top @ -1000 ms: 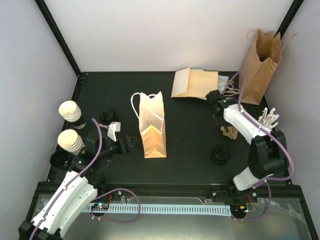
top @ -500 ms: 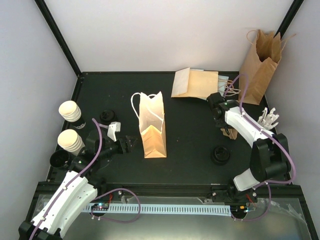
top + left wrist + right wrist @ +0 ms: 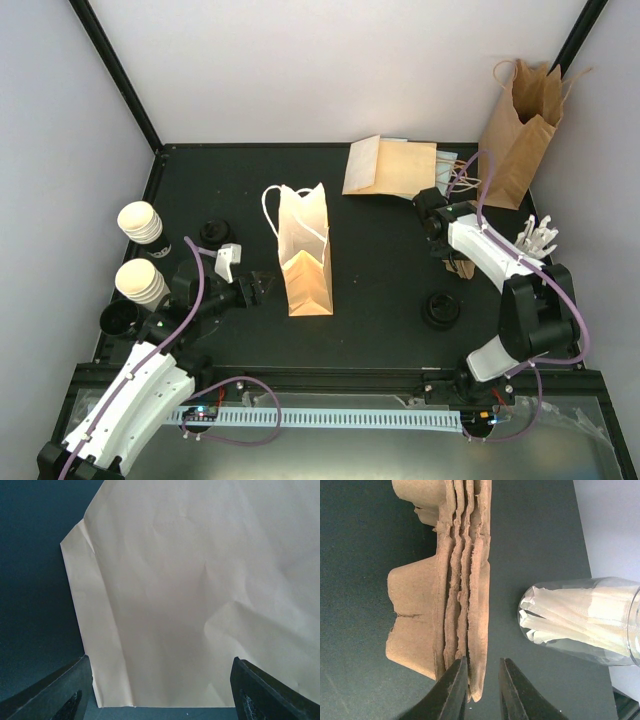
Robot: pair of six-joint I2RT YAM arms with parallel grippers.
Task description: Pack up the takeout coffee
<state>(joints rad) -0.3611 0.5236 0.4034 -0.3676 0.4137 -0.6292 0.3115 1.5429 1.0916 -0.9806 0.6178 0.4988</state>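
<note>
Two sets: my left fingers [image 3: 258, 287] spread wide left of the bag [image 3: 305, 260]; right fingers [image 3: 456, 690] straddle a tray [image 3: 420, 605] edge, grip unclear

Two stacks of creamy white paper cups stand at the left side of the black table [image 3: 370, 240]. The far stack [image 3: 140, 221] is behind the near stack [image 3: 141, 283]. A round black lid [image 3: 213, 232] lies near them.

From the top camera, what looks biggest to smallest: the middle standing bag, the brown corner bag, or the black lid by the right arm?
1. Middle standing bag and brown corner bag: they look about the same size, so I won't rank one above the other.
2. Black lid: clearly the smallest.
</note>
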